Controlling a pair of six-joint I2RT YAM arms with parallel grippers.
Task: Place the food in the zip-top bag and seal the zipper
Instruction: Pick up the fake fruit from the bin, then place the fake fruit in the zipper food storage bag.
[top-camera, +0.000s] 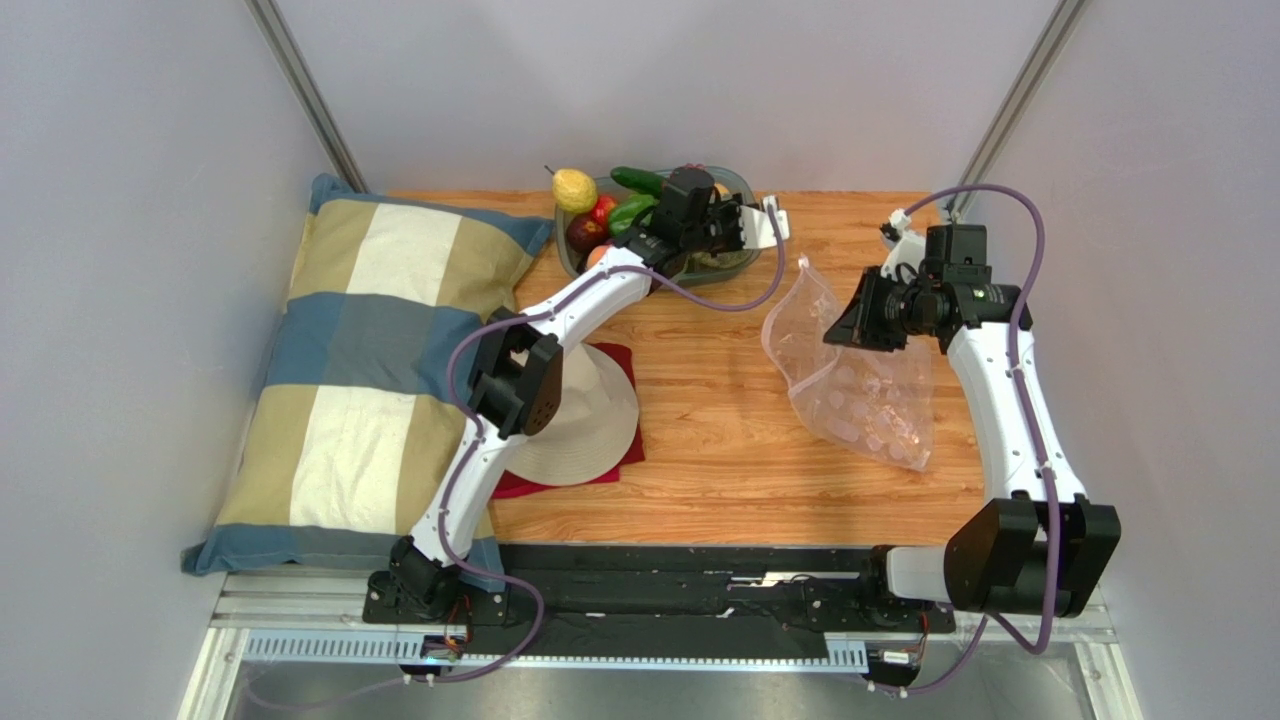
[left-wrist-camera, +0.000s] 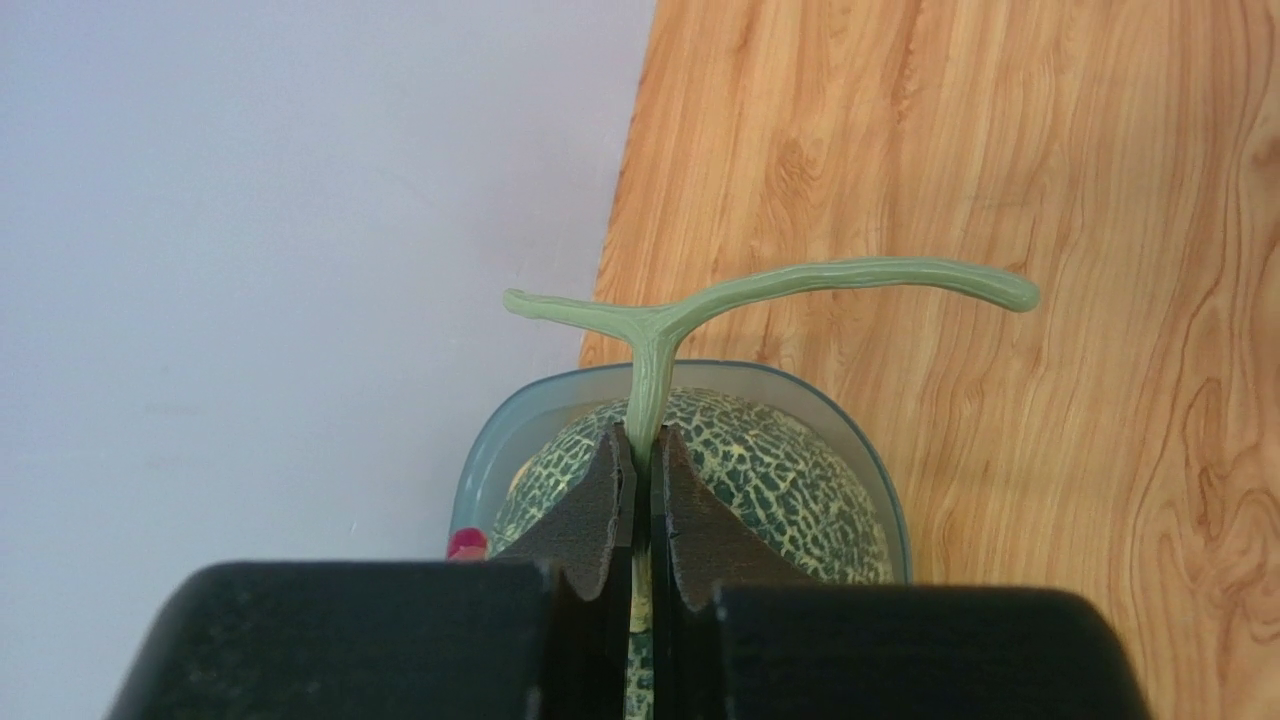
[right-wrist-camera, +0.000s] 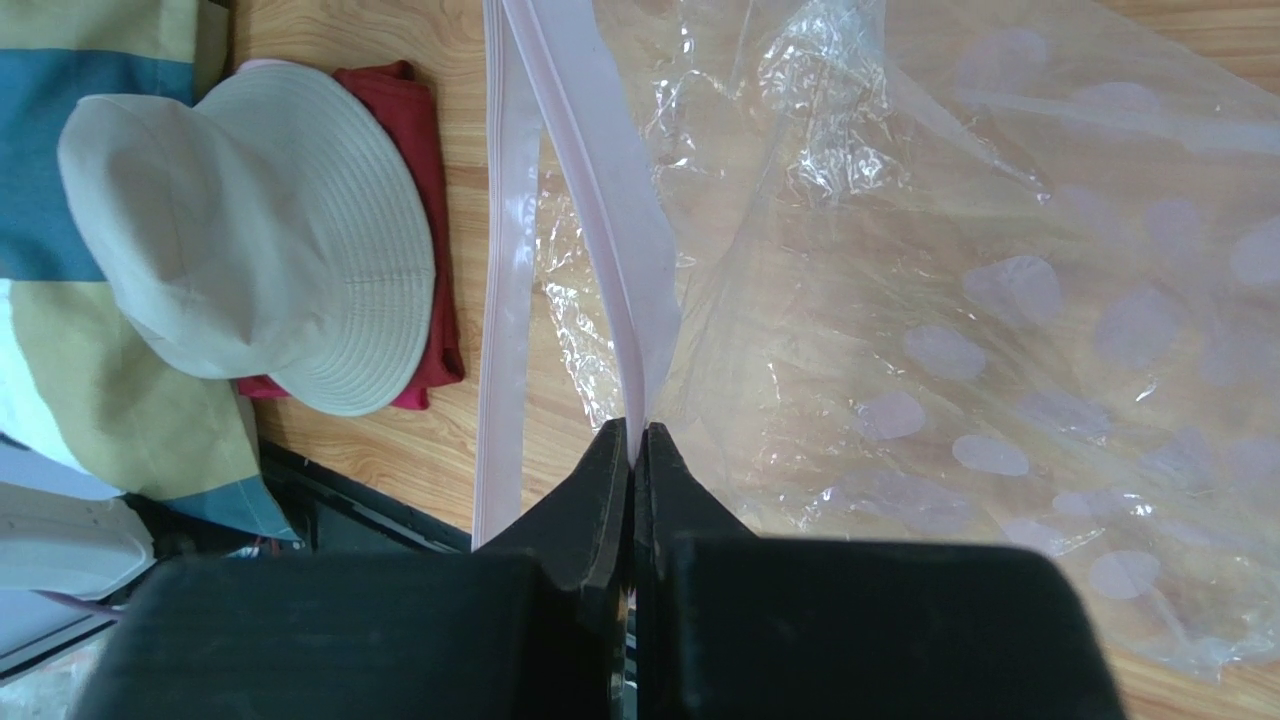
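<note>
Wrist views alone reveal grips, left jaws clenched on melon stem (left-wrist-camera: 649, 383), right jaws pinching zipper (right-wrist-camera: 624, 285).

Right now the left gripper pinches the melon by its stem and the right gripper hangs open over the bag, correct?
Not quite: the right gripper is shut on the zipper of the zip-top bag, as the right wrist view shows. The left gripper does pinch the green melon by its stem.

The netted green melon (left-wrist-camera: 766, 480) sits in a bowl (left-wrist-camera: 478, 477), its pale T-shaped stem (left-wrist-camera: 781, 285) pointing up. A yellow pear (top-camera: 573, 189) lies nearby. The clear zip-top bag (right-wrist-camera: 977, 300) hangs from the right gripper over the wooden table (top-camera: 721, 450), its pink zipper (right-wrist-camera: 601, 225) strips parted.
</note>
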